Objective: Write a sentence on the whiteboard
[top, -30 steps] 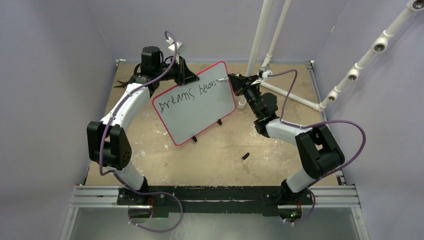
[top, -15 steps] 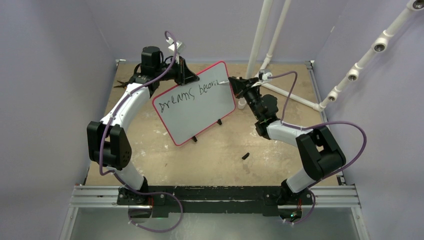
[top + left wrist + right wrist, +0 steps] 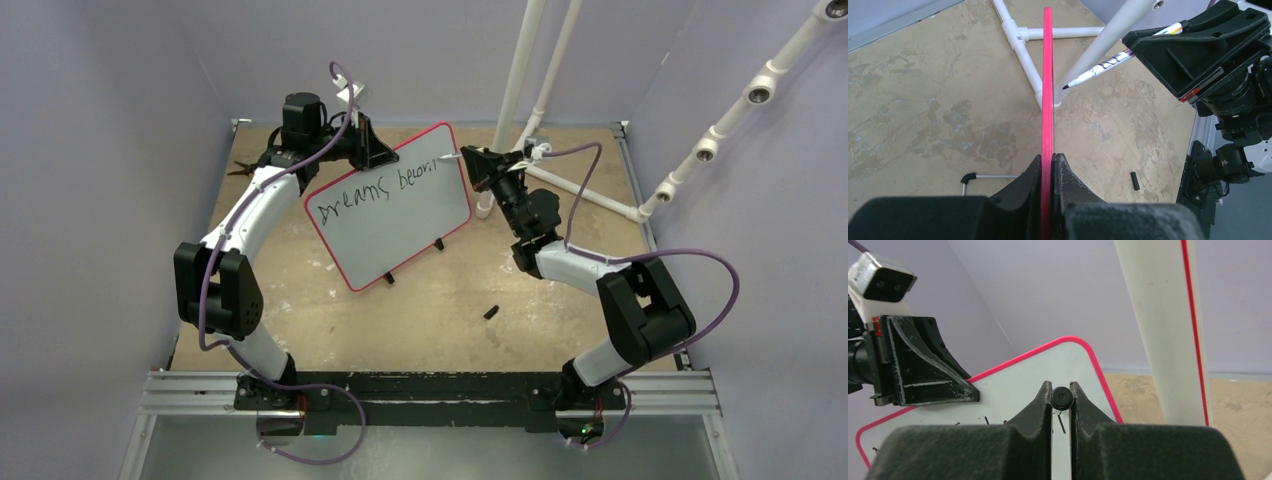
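The whiteboard [image 3: 390, 215] with its red-pink rim is held tilted above the table. My left gripper [image 3: 366, 146] is shut on its top edge; in the left wrist view the rim [image 3: 1047, 75] runs edge-on between my fingers, with the left gripper [image 3: 1048, 160] clamped on it. The sentence [image 3: 375, 188] reads roughly "Dreams becom" in black. My right gripper [image 3: 472, 161] is shut on a marker [image 3: 1103, 64] whose tip points at the board's upper right, very close to the face. The marker's black rear end [image 3: 1061, 398] sits between the right gripper's [image 3: 1061, 390] fingers.
White PVC pipes [image 3: 522, 70] rise behind the board, and a pipe frame [image 3: 590, 195] lies on the table to the right. A small black cap [image 3: 491, 312] lies on the table. The board's black feet [image 3: 438, 244] hang under its lower edge.
My right gripper has shifted slightly with the marker near the board's upper right, and a little more ink shows at the end of the second word. The left arm and board stayed put.
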